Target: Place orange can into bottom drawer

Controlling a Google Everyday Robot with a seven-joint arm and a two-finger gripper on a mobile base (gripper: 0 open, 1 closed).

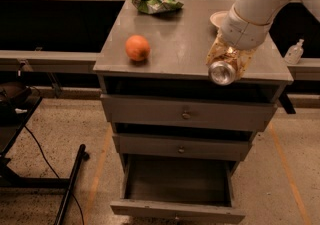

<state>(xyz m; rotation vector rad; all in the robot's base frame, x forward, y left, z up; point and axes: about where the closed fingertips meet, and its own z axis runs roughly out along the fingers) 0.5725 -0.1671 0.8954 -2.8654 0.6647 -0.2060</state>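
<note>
My gripper (pixel 227 64) is shut on the orange can (pixel 223 70), holding it on its side with the shiny silver end facing the camera. It hangs over the front right part of the cabinet top (pixel 175 34), at its front edge. The white arm comes in from the upper right. The bottom drawer (pixel 177 181) is pulled open below, and its inside looks empty. The two shallower drawers (pixel 186 115) above it are closed.
A round orange fruit (pixel 137 48) sits on the left of the cabinet top. A green chip bag (pixel 156 2) lies at the back. A pale bowl (pixel 218 18) sits behind the arm. A sanitizer bottle (pixel 294 51) stands at right. A black stand (pixel 70 184) is on the floor at left.
</note>
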